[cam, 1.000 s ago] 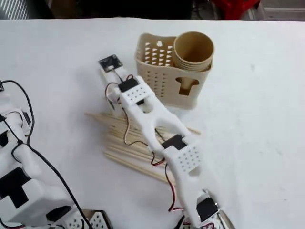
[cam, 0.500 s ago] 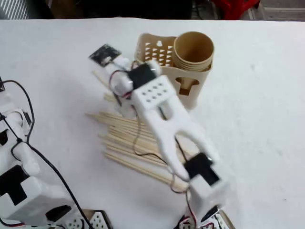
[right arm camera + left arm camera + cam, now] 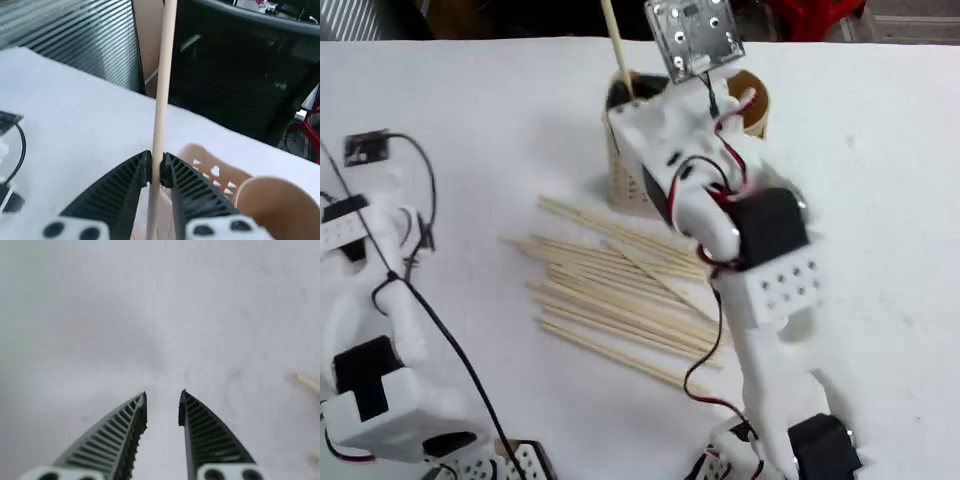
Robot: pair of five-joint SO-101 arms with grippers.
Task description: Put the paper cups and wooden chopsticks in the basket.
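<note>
Item 1: right end effector [image 3: 156, 167], clenched on one chopstick [image 3: 165, 75]; stick is pinched between the two finger tips and runs close to upright, w/ most of its length above the grip. In the high view the same stick [image 3: 615, 45] is seen rising past the pic's top edge, just over the basket's far-left corner; its lower end is hidden by the arm, so whether it is inside the basket can't be told. Item 2: basket [image 3: 623, 180], beige, perforated walls, stood upright on the desk [image 3: 470, 120] at mid-back, largely covered by the right arm. Item 3: cups [image 3: 754, 100], brown paper, seated in the basket's right part; only a bit of rim is seen past the arm, count not readable. From the right wrist, a cup [image 3: 270, 200] is seen beside the basket wall [image 3: 210, 170]. Item 4: chopsticks [image 3: 620, 300], a loose pile laid flat on the desk in front of the basket, approx. parallel, a few crossed, partly under the right arm. Item 5: left end effector [image 3: 162, 400], released, fingers parted w/ nothing between them, held over bare desk at the left side, well apart from the basket; one stick end [image 3: 306, 382] is seen off to its side.
</note>
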